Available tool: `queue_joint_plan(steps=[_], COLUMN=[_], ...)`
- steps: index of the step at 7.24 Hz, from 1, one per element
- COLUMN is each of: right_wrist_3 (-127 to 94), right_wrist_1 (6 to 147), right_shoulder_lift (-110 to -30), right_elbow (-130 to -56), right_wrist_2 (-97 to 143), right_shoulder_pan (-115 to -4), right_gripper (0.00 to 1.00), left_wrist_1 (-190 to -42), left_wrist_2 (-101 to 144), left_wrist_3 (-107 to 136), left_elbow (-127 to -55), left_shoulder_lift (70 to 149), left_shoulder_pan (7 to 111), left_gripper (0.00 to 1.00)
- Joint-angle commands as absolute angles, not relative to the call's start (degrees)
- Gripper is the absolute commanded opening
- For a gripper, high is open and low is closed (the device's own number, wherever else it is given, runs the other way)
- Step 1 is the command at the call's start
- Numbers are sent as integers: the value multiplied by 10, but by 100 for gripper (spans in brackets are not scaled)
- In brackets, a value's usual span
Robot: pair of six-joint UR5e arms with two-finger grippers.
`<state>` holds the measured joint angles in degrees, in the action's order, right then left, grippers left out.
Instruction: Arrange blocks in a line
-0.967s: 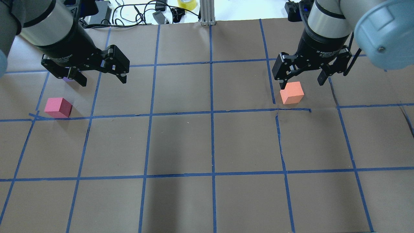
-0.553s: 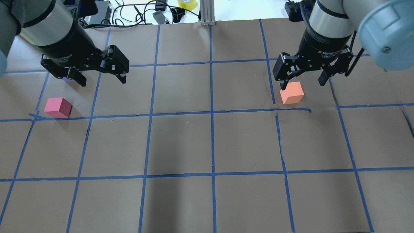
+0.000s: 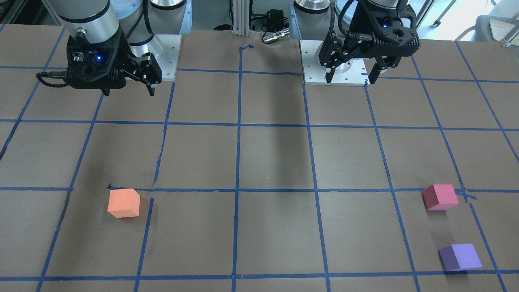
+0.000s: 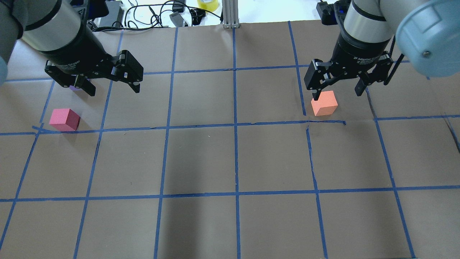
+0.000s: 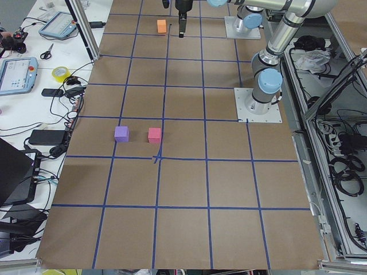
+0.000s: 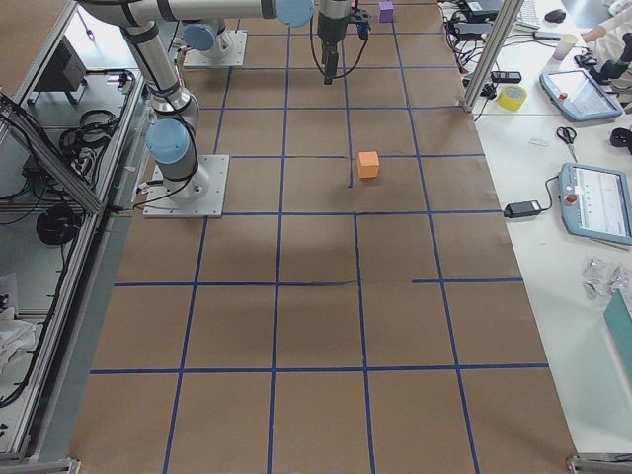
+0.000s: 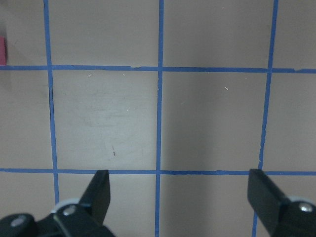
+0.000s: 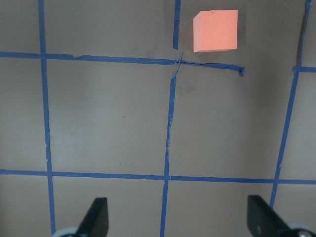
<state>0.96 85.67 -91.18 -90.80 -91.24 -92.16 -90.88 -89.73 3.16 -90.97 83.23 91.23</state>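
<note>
Right hand barely moved; orange block askew (unmoved).

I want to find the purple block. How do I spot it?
On the blue-gridded brown table, go to the robot's left end. Two cubes sit there: the purple block lies farther from the robot than the pinkish-red block.

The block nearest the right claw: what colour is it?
Orange; the block shows best in the right wrist-mounted view.

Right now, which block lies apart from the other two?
The orange block, alone on the robot's right; the pinkish-red block and purple block sit near each other.
</note>
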Motion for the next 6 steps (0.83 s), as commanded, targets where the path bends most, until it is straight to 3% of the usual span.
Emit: queue_joint_plan(steps=[1, 5, 6], right_wrist_3=[18, 29, 39], right_wrist_1=[861, 872, 937], right_shoulder_lift=[-911, -897, -880], right_elbow=[-911, -912, -915], right_wrist_2=[-912, -911, -911], right_shoulder_pan=[-902, -840, -840], right_gripper=[100, 100, 100], left_wrist_1=[-909, -909, -909], left_wrist_2=[-897, -897, -897], left_wrist_3=[32, 33, 32], left_elbow=[-910, -910, -910], left_shoulder_lift=[832, 832, 832], left_shoulder_pan=[912, 912, 912], left_gripper=[100, 100, 100])
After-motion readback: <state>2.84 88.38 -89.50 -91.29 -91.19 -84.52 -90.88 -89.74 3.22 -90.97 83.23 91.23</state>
